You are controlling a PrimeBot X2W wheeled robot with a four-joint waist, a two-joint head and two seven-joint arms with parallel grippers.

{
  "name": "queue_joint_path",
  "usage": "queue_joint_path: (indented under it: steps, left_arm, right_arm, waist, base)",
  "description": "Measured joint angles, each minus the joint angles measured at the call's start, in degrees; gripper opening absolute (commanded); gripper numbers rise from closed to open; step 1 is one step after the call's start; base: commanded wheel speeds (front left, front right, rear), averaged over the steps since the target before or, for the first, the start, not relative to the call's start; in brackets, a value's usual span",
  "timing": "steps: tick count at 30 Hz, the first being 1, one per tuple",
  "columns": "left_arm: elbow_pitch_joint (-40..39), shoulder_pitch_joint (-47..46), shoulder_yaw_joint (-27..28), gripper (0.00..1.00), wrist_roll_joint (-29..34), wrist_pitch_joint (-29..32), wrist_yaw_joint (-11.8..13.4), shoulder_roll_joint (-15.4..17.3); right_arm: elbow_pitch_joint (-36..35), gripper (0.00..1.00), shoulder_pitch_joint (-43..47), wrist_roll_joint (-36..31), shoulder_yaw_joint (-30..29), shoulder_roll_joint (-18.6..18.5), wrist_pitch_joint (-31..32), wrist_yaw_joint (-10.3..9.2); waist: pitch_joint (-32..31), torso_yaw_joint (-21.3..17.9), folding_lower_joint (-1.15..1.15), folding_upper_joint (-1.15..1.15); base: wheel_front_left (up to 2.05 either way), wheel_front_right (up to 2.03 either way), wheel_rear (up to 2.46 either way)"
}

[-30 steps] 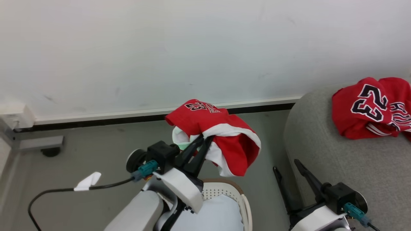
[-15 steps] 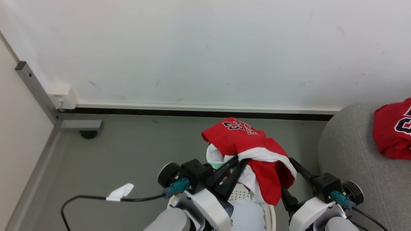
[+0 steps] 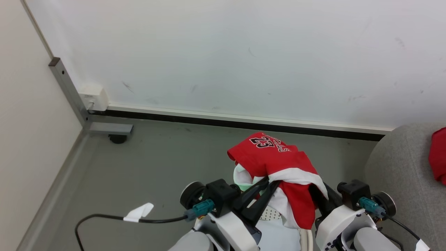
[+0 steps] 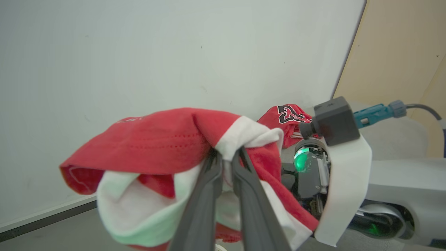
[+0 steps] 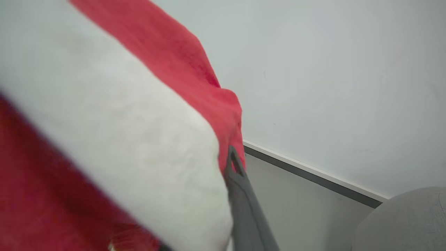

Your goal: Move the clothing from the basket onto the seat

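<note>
Currently held: the red shorts (image 3: 278, 164), white-trimmed and marked with a small "23", hang raised above the basket (image 3: 269, 213) and clear of the seat (image 3: 400, 181).
Left gripper (image 3: 272, 181): clenched on the shorts. The head view gives me dark fingers running up into the white trim. The left wrist view adds the detail that the two tips pinch one fold and nearly meet.
Right gripper (image 3: 324, 199): in the head view its fingers pass under the hanging red hem. The right wrist view gives one finger (image 5: 240, 195) lying against the cloth's edge, with the other covered by blurred fabric. It is closing on the cloth.
Basket: a white perforated wall and pale lining sit directly beneath the shorts, between my two forearms.
Seat: light grey woven upholstery with a rounded edge, just beside the right arm.
Jersey (image 3: 439, 153): the head view gives a red edge lying on the seat at the frame's right border. The left wrist view supplies its black, white-edged numerals.
Left gripper's camera: a black cable with a white tag (image 3: 139, 211) hangs to the left of the left arm.
</note>
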Motion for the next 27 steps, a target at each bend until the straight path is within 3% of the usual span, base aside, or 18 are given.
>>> queue_joint_path:
  steps: [16, 25, 26, 27]
  left_arm:
    - [0.0, 0.2, 0.3, 0.00, -0.6, -0.3, 1.0, 0.8]
    - [0.0, 0.4, 0.5, 0.00, -1.1, -0.6, 1.7, 1.5]
    - [0.0, 0.5, 0.5, 0.15, -1.1, -0.6, 1.9, 1.6]
    - [0.0, 0.5, 0.5, 0.40, -1.1, -0.6, 2.0, 1.7]
  right_arm:
    - [-1.0, 0.00, -0.4, 1.7, 0.7, 0.0, 0.0, 0.00]
    - [-3.8, 0.00, -0.4, 2.4, -2.3, -0.1, 0.0, 0.00]
    - [-4.3, 0.00, -0.5, 2.6, -3.1, -0.2, 0.0, 0.00]
    - [-5.0, 0.00, -0.6, 2.9, -3.8, -0.4, 0.0, 0.00]
  waist:
    - [0.0, -1.5, 0.01, 0.00]
    - [0.2, -3.4, 0.00, 0.00]
    - [0.3, -3.8, 0.00, 0.00]
    - [0.4, -4.3, 0.01, 0.00]
  base:
    - [0.00, 0.00, 0.00]
    - [0.00, 0.00, 0.00]
    - [0.00, 0.00, 0.00]
    - [0.00, 0.00, 0.00]
